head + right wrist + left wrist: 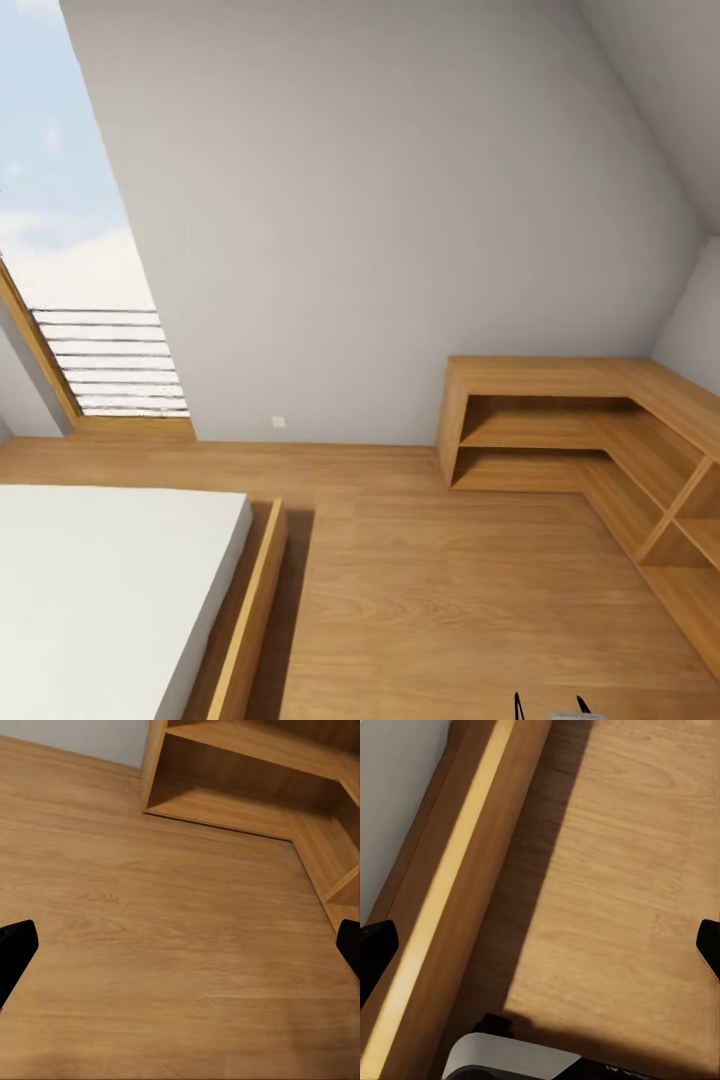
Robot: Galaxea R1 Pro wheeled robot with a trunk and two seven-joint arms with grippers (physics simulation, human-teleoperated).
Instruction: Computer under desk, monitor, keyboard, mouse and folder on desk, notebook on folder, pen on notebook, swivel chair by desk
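Both pincers spread over wood floor point(172, 945), left by the bed frame, right near corner shelving point(600, 440).

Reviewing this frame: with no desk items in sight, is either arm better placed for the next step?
Neither clearly. Left gripper hangs open over the floor by the bed frame; right gripper hangs open over the floor near the wooden corner shelving. Driving on probably comes first.
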